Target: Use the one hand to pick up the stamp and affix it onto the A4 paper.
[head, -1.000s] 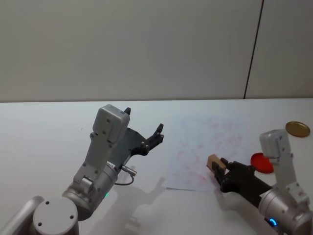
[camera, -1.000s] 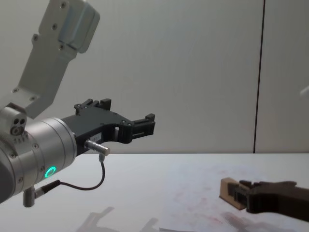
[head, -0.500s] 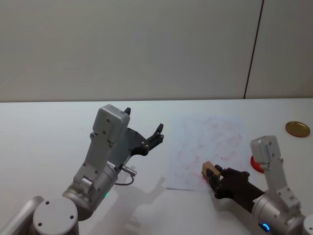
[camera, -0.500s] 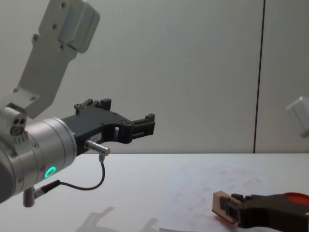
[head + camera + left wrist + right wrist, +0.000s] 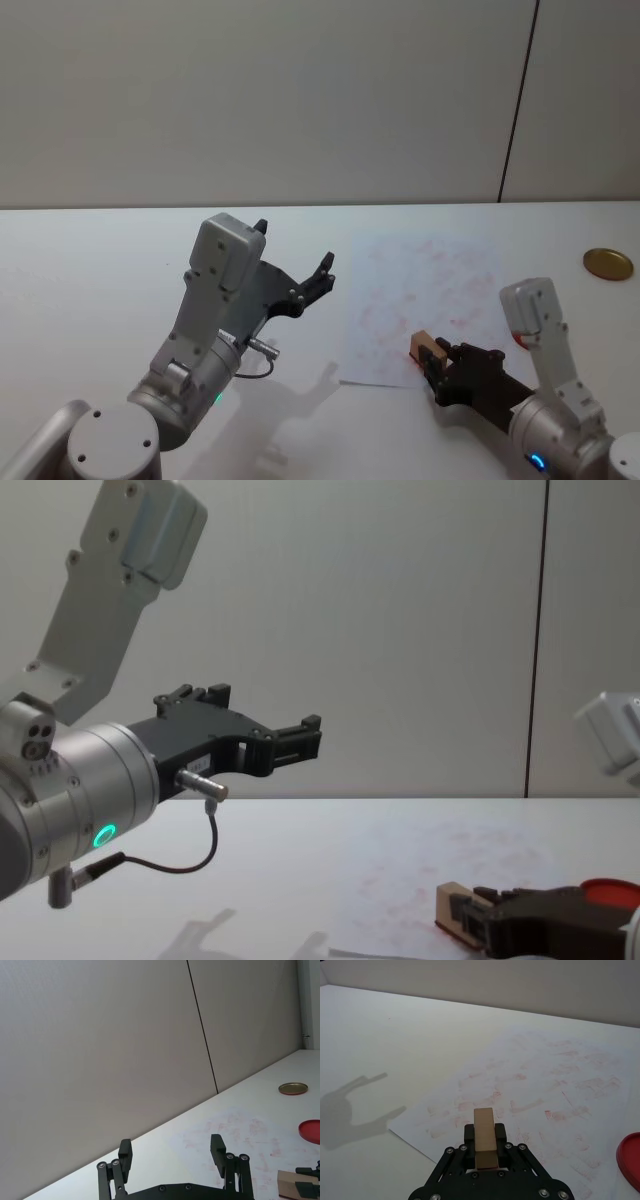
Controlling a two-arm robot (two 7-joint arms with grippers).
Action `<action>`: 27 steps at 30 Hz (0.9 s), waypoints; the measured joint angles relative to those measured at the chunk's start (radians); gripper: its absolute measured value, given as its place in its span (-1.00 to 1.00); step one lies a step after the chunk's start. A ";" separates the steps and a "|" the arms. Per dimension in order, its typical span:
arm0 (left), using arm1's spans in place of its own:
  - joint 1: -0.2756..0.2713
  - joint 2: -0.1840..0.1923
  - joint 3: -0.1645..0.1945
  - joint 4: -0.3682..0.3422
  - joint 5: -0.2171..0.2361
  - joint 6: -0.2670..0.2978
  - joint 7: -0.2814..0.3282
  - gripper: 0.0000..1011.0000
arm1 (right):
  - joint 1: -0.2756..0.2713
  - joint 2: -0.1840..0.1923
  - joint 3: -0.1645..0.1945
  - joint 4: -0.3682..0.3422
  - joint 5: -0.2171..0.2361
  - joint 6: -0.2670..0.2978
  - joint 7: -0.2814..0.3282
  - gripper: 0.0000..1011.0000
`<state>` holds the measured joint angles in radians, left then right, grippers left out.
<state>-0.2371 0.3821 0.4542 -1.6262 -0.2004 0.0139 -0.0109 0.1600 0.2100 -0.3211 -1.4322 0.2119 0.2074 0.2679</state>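
Observation:
The stamp (image 5: 424,346), a small tan wooden block, is clamped in my right gripper (image 5: 436,358), which is shut on it. It is held low over the near edge of the A4 paper (image 5: 420,285), a white sheet with faint red marks. The right wrist view has the stamp (image 5: 485,1135) pointing at the paper (image 5: 545,1085); whether it touches the sheet cannot be told. In the chest view the stamp (image 5: 451,911) sits just above the table. My left gripper (image 5: 295,268) hangs open and raised, left of the paper, holding nothing.
A round red ink pad (image 5: 632,1157) lies to the right of the paper, partly hidden behind my right arm in the head view. A gold lid (image 5: 608,263) rests at the table's far right. A grey wall stands behind the white table (image 5: 100,260).
My right gripper has carried the stamp left, lower and nearer to me, from a little higher over the sheet to the paper's near edge. The left arm has not moved.

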 joint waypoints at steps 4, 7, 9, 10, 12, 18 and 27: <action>0.000 0.000 0.000 0.000 0.000 0.000 0.000 0.96 | 0.006 -0.002 -0.001 0.006 -0.010 0.007 0.004 -0.56; 0.000 0.000 0.000 0.000 0.000 0.000 0.000 0.96 | 0.011 -0.004 -0.001 0.011 -0.016 0.012 0.007 -0.56; 0.000 0.000 0.000 0.000 0.000 0.000 0.000 0.96 | 0.013 -0.005 -0.001 0.014 -0.020 0.016 0.008 -0.57; 0.000 0.000 0.000 0.000 0.000 0.000 0.000 0.96 | 0.014 -0.005 -0.002 0.015 -0.021 0.017 0.009 -0.57; 0.000 0.000 0.000 0.000 0.000 0.000 0.000 0.96 | 0.015 -0.005 -0.002 0.016 -0.022 0.020 0.009 -0.57; 0.000 0.000 0.000 0.000 0.000 0.000 0.000 0.96 | 0.012 -0.002 0.000 0.007 -0.010 0.022 0.009 -0.57; 0.000 0.000 0.000 0.000 0.000 0.000 0.000 0.96 | -0.004 0.016 0.023 -0.058 0.047 0.002 -0.006 -0.57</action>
<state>-0.2371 0.3821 0.4542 -1.6262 -0.2004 0.0139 -0.0109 0.1563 0.2264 -0.2982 -1.4898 0.2593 0.2093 0.2622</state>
